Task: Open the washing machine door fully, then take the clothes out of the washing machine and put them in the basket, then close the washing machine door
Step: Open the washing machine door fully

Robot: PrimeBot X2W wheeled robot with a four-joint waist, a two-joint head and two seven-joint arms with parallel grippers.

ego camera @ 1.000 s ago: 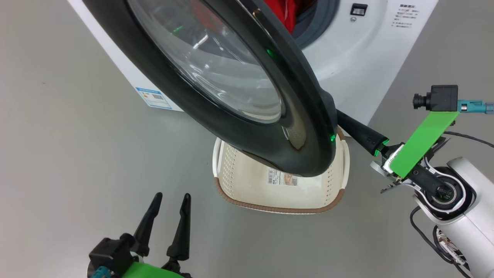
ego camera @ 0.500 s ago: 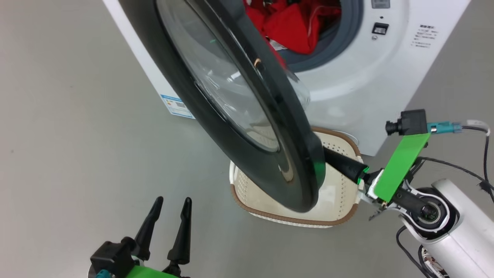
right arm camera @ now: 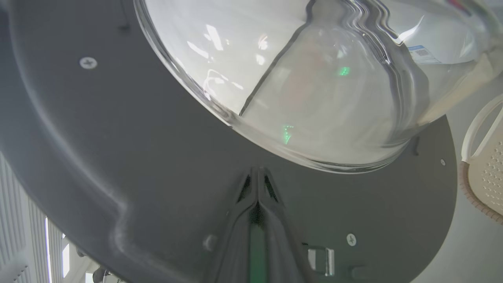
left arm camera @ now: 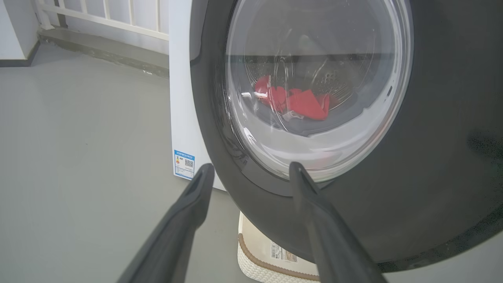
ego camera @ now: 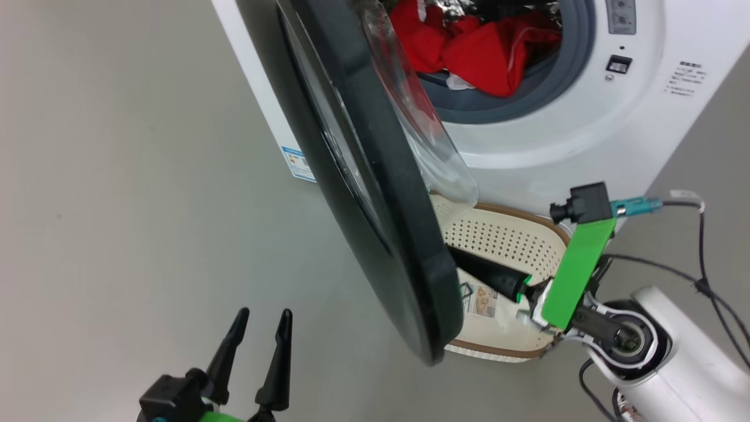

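Door: the washing machine door [ego camera: 375, 176] stands part-open and nearly edge-on in your head view. It runs from 12 o'clock down to 5 o'clock, and its top is cut off by the picture's edge.
Glass: the clear bowl window [right arm camera: 314, 90] bulges from the door's inner side. Its reflections blur whatever lies behind it.
Machine: the washing machine [ego camera: 527, 146] fills 1 o'clock in your head view, with its upper front out of the picture.
Clothes: the clothes [ego camera: 486, 53] lie in the drum mouth at 12 to 1 o'clock, their top cropped. From your left wrist you see them only through the glass, warped.
Basket: the basket [ego camera: 510, 240] sits on the floor [ego camera: 117, 205] just before the machine, at 4 o'clock. The door hides its left part and half of its sticker.
Right end effector: your right end effector [right arm camera: 257, 173] has its fingers together. The tips are at the door's dark inner face, at 6 o'clock below the glass. In the head view the door rim hides those tips.
Left end effector: your left end effector [ego camera: 265, 312] has its fingers apart and holds nothing. It is at 7 o'clock, apart from the door.
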